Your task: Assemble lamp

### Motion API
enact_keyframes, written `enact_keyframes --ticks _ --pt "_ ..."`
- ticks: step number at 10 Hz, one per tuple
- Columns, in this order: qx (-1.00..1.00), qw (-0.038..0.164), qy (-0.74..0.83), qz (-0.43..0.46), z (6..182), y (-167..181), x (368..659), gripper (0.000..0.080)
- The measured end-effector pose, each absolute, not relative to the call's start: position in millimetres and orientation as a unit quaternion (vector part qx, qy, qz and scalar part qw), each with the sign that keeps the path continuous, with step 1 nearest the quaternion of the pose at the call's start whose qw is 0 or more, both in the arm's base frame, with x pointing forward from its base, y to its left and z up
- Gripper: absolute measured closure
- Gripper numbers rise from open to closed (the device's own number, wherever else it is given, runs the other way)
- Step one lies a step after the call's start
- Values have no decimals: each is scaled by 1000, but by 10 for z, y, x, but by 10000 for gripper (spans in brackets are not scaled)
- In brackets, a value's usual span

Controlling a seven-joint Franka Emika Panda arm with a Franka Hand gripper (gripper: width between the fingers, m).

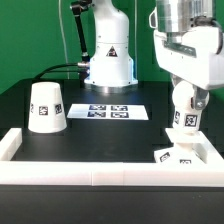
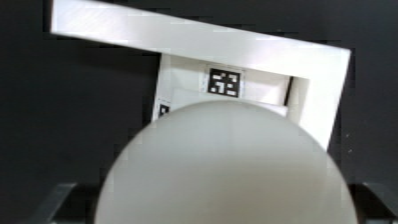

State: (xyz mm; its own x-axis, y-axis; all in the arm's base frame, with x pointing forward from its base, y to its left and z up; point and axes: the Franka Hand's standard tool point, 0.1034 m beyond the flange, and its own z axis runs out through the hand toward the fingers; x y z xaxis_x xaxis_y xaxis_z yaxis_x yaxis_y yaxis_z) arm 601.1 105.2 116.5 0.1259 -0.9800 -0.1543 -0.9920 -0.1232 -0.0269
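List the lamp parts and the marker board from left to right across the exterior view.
shade → marker board → bulb. The base lies beneath the bulb and overlaps it sideways, so it is left out.

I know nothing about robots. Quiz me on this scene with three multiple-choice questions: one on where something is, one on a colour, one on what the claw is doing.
1. Where is the shade?
A. Upright on the table, at the exterior view's left
B. Hanging in the air
C. Tipped over at the exterior view's right

2. What colour is the tabletop?
A. White
B. Black
C. Red

3. What is the gripper doing?
A. Hanging open and empty
B. Holding the bulb over the base
C. Lifting the shade

Answers:
1 A: it stands alone there, far from the arm.
2 B: the surface around the white parts is black.
3 B: the wrist view shows the bulb between the fingers, with the base beyond it.
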Motion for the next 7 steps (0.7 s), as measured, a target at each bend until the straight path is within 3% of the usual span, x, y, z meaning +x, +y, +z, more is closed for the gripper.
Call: enact_keyframes --ticks 4,6,7 --pt "-659 70 746 67 1168 1090 6024 219" --pt "-689 72 719 64 1167 1094 6022 113" --pt "-711 73 697 62 1168 1093 6017 104"
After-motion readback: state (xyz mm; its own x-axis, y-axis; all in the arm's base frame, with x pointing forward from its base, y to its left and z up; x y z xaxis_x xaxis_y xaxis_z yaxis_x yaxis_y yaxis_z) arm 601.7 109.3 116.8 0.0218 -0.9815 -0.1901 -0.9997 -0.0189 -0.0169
